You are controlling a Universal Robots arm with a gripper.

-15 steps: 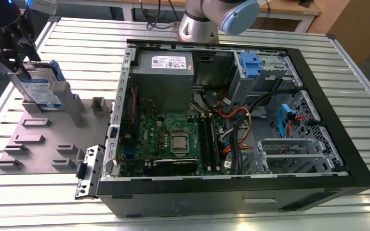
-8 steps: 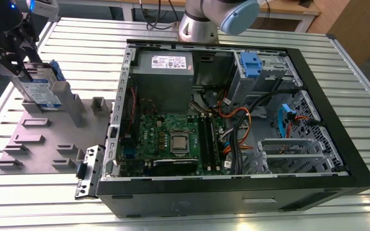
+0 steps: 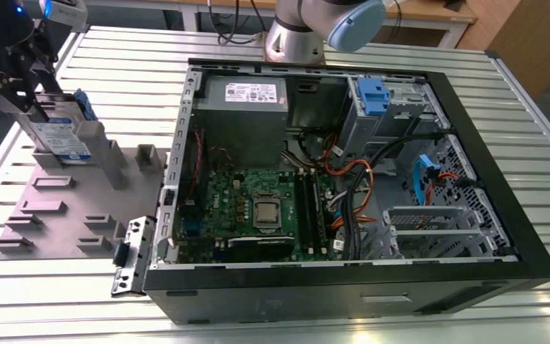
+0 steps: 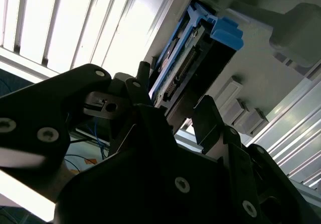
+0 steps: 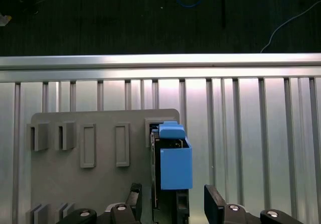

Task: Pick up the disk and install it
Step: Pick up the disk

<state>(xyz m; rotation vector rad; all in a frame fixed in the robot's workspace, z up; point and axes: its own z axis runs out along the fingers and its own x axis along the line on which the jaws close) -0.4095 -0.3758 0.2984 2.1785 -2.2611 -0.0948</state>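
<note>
The disk (image 3: 66, 135) stands on edge in a slot of the grey fixture plate (image 3: 55, 215), at the exterior view's left, beside the open computer case (image 3: 351, 179). Its silver body carries a blue-and-white label, and its blue carrier (image 5: 175, 164) faces the first wrist view. My gripper (image 3: 25, 89) hangs right over the disk. In the first wrist view my gripper (image 5: 173, 201) is open, one finger on each side of the disk with a small gap at both. The second wrist view shows the disk (image 4: 193, 58) running between the black fingers (image 4: 208, 114) of my gripper (image 4: 174, 89).
The case lies open on the slatted aluminium table (image 3: 112, 57), showing a motherboard (image 3: 256, 208), a grey power-supply box (image 3: 244, 93), a blue bracket (image 3: 374, 97) in the drive bay and loose cables. The arm's base (image 3: 294, 39) stands behind the case. The fixture plate has several other slots.
</note>
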